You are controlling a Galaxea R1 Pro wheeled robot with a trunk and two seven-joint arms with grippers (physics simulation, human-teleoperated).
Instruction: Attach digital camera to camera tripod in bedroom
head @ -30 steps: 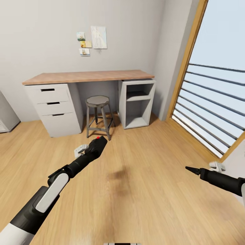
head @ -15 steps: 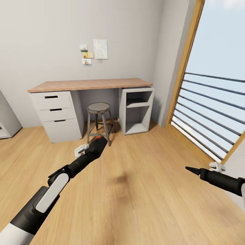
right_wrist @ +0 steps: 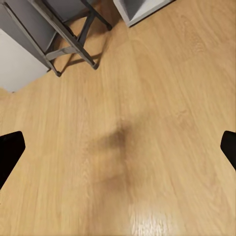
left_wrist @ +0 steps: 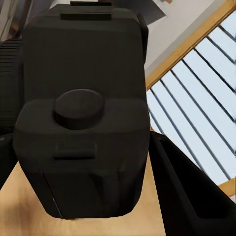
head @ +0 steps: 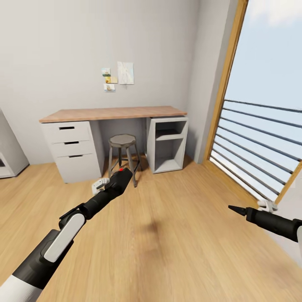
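Evidently for carrying, the left gripper (head: 121,178) pinches the digital camera (head: 120,177) at eight o'clock, while the right gripper (head: 235,208) hangs spread, ready at four.

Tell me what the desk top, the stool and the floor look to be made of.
Desk top: looks like wood or wood veneer, matte warm brown with faint grain, on plain pale grey drawer units.
Stool: probably metal, dull dark grey, with thin braced legs and a flat seat.
Floor: light wood planks or laminate, with visible grain, board seams and a soft sheen.
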